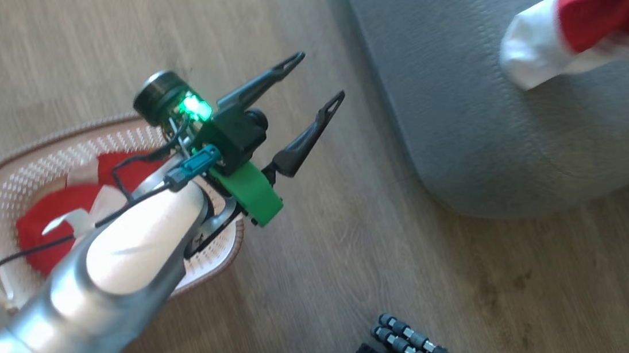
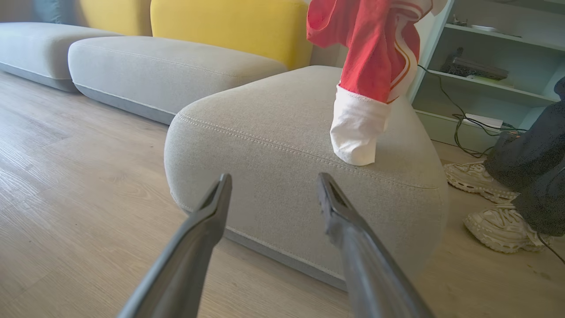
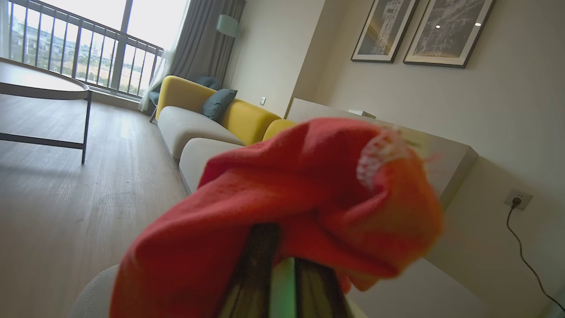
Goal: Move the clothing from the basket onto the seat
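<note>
A: Which step?
B: Delivery: right gripper (image 3: 282, 260) clenched on a red garment (image 1: 606, 20), dangling at one o'clock over the seat (image 1: 472, 99); left gripper (image 1: 318, 76) spread, empty.
A: Next?
B: Lower, let go; remaining clothing (image 1: 39, 219) sits in basket (image 1: 32, 166), eight o'clock.

Head camera: we look steeply down from above onto the wood floor (image 1: 376, 251), with the basket (image 1: 26, 172) at lower left, the rounded corner of the seat (image 1: 469, 128) at upper right, and the left gripper (image 1: 319, 75) mid-frame at moderate range. Left wrist camera: we sit low, near floor level, facing roughly level along its fingers (image 2: 205, 221) at that same seat corner, close up. Both views share the corner and the red garment (image 1: 606, 20) hanging over it. Right wrist camera: tilted and higher, we face across the room toward the yellow-backed sofa (image 3: 194, 128). The garment sits right against the lens, blurred.
</note>
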Controlling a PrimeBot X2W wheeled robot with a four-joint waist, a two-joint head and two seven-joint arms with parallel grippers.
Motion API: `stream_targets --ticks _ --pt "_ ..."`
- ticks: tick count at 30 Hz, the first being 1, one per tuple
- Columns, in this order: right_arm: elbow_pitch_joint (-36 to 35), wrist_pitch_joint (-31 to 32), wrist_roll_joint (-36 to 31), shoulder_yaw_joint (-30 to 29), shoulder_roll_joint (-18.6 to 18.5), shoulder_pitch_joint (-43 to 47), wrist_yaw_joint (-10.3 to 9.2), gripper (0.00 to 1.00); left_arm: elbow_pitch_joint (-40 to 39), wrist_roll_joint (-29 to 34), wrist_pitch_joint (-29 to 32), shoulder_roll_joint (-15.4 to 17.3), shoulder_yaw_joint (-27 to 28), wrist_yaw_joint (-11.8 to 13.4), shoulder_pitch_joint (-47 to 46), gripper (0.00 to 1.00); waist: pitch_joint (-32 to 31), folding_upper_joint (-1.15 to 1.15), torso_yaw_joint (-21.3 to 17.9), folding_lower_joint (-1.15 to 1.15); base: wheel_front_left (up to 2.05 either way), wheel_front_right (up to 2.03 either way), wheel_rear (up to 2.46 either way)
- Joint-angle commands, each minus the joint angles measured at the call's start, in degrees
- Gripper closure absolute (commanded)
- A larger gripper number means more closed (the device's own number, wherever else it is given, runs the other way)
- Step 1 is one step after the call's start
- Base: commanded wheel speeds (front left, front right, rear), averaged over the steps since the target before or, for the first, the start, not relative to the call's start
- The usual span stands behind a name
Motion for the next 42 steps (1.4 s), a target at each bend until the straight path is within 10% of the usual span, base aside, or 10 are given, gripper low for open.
stream_targets --ticks 1,13,27,28,29,30,31,42 --pt "-0.45 -0.28 -0.32 -1.14 -2.47 -2.76 0.4 1.0 -2.18 0.54 -0.24 0.93 0.95 -0.36 -2.23 0.0 3.79 0.0 2.81 -0.02 0.0 0.0 0.0" --pt "12.78 -0.28 -7.24 -15.74 -11.29 -18.45 0.4 1.0 -2.68 0.73 -0.24 1.91 -2.64 -0.36 -6.43 0.0 13.37 0.0 9.38 -0.02 0.0 0.0 0.0" --pt "34.82 -0.28 -6.08 -17.13 -5.72 -13.98 0.4 1.0 -3.98 1.36 -0.24 0.3 -1.83 -0.17 -7.28 0.0 15.88 0.0 13.06 -0.02 0.0 0.0 0.0" --pt "34.8 -0.28 -5.03 -16.65 -5.19 -13.23 0.4 0.95 -3.92 1.36 -0.24 0.29 -1.66 -0.17 -7.1 0.0 15.69 0.0 12.97 -0.02 0.0 0.0 0.0" --pt "34.47 -0.28 -4.21 -16.06 -4.76 -12.34 0.4 0.63 -3.87 1.38 -0.24 0.26 -1.52 -0.17 -6.91 0.0 15.5 0.0 12.9 -0.02 0.0 0.0 0.0" --pt "34.23 -0.28 -3.67 -15.0 -4.31 -11.27 0.4 0.08 -3.77 1.39 -0.24 0.22 -1.37 -0.17 -6.7 0.0 15.23 0.0 12.81 -0.02 0.0 0.0 0.0" --pt "33.56 -0.28 -2.59 -14.71 -4.01 -10.12 0.4 0.0 -3.65 1.37 -0.24 0.14 -1.23 -0.17 -6.51 0.0 14.96 0.0 12.73 -0.02 0.0 0.0 0.0" --pt "23.42 -0.28 3.66 -6.12 -3.06 5.84 0.4 0.0 -2.02 0.61 -0.24 -0.84 1.31 -0.23 -3.92 0.0 9.53 0.0 12.09 -0.02 0.0 0.0 0.0"
